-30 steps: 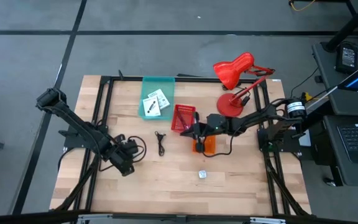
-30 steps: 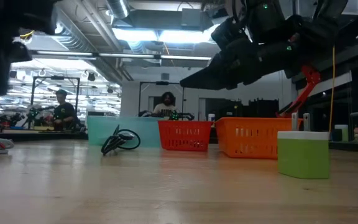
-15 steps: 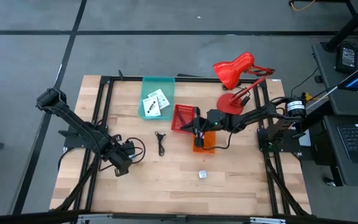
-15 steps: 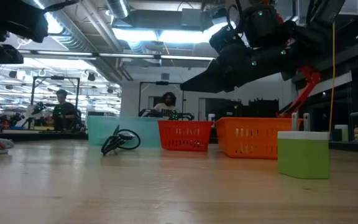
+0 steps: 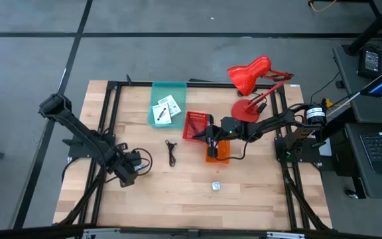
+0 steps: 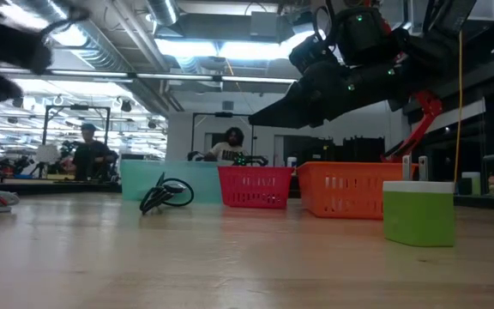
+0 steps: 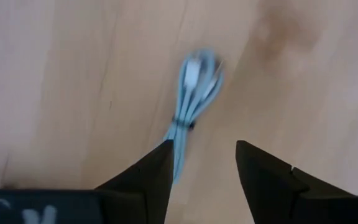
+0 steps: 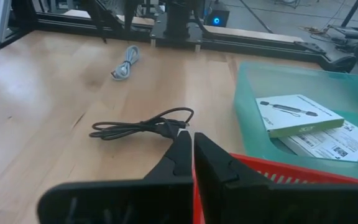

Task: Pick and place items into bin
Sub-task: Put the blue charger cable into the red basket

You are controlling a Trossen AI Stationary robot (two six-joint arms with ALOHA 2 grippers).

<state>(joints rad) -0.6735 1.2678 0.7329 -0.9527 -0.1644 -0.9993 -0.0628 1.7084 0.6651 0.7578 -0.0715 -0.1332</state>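
Observation:
A bundled pale bluish cable [image 7: 194, 87] lies flat on the wood, ahead of my open left gripper [image 7: 204, 162]. Its near end runs behind one fingertip. In the high view that gripper [image 5: 126, 174] is at the table's left. A black cable [image 5: 172, 153] lies at mid-table. Two white cards [image 5: 166, 109] lie in the teal bin [image 5: 168, 87]. My right gripper [image 8: 192, 146] is shut and empty, above the red basket [image 5: 194, 126].
An orange basket [image 5: 221, 154] stands beside the red one. A red desk lamp [image 5: 251, 79] is at the far right. A small white and green block [image 6: 418, 213] sits near the front middle. People sit in the room behind the table.
My left gripper has shifted a little toward the table's left edge. My right gripper shifted slightly above the baskets, then held still. The cables and cards have not moved.

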